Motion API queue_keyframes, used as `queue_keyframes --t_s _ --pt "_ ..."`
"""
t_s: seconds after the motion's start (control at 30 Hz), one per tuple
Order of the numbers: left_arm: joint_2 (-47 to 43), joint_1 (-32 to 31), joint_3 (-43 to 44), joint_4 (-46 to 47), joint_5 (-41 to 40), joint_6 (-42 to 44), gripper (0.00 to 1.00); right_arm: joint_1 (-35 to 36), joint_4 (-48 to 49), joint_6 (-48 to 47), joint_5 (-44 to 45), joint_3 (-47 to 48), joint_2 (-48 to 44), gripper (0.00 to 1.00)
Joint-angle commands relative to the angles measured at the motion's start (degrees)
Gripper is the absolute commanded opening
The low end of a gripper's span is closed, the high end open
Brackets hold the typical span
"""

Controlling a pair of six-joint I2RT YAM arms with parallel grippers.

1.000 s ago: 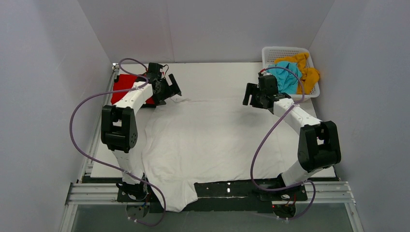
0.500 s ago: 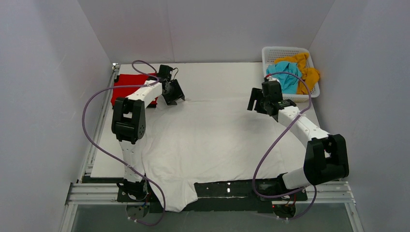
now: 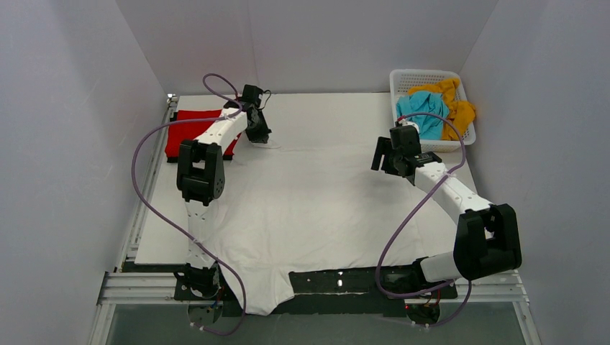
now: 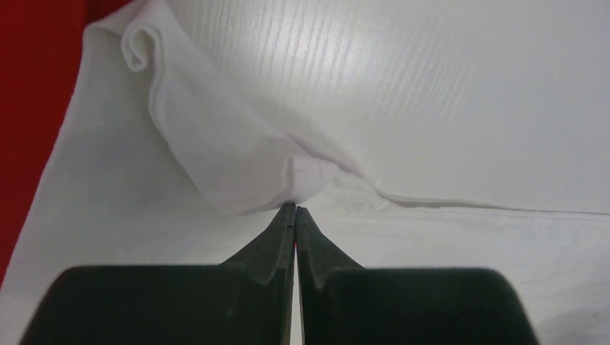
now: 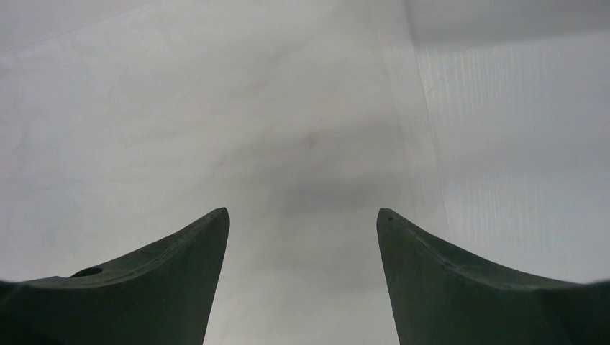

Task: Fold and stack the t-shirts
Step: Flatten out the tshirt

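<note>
Left gripper (image 4: 295, 209) clamps the white t-shirt (image 3: 316, 208) at its far-left corner, to tug it straight, while right gripper (image 5: 302, 213) hangs spread above its far-right edge.

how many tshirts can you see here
4. A white shirt spread across the table, a red shirt folded at the far left, a teal shirt and a mustard shirt bunched in the basket. More may be hidden beneath them.

Four t-shirts on show: teal-blue t-shirt (image 3: 423, 118) and mustard-orange t-shirt (image 3: 459, 109) in the one basket (image 3: 424, 74), white t-shirt (image 3: 309, 208) and red t-shirt (image 3: 188, 128) left of it. Two claws: left claw (image 4: 295, 210), right claw (image 5: 303, 213).
</note>
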Motion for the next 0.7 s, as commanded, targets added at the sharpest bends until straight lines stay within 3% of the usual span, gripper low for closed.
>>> queue_keyframes --t_s 0.0,0.13,0.6,0.63,0.67 --pt "3.34 -0.12 4.46 -7.88 -3.18 4.79 0.00 0.10 -0.12 -0.14 2.12 -0.67 -2.53 0.83" --pt "6.03 -0.08 7.09 -4.73 -1.22 7.08 0.00 0.10 -0.53 -0.30 2.85 -0.82 -2.90 0.83" --pt "26.13 -4.09 33.14 -2.47 7.32 12.31 0.00 0.10 -4.07 -0.75 3.65 -1.29 -5.89 0.83" --pt "26.36 -4.34 33.98 -2.75 6.93 12.66 0.04 0.10 -4.22 -0.71 3.56 -1.14 -5.74 0.83" --pt "26.31 -4.41 34.86 -3.52 6.33 12.73 0.29 0.10 -4.22 -0.71 3.29 -1.03 -5.62 0.84"
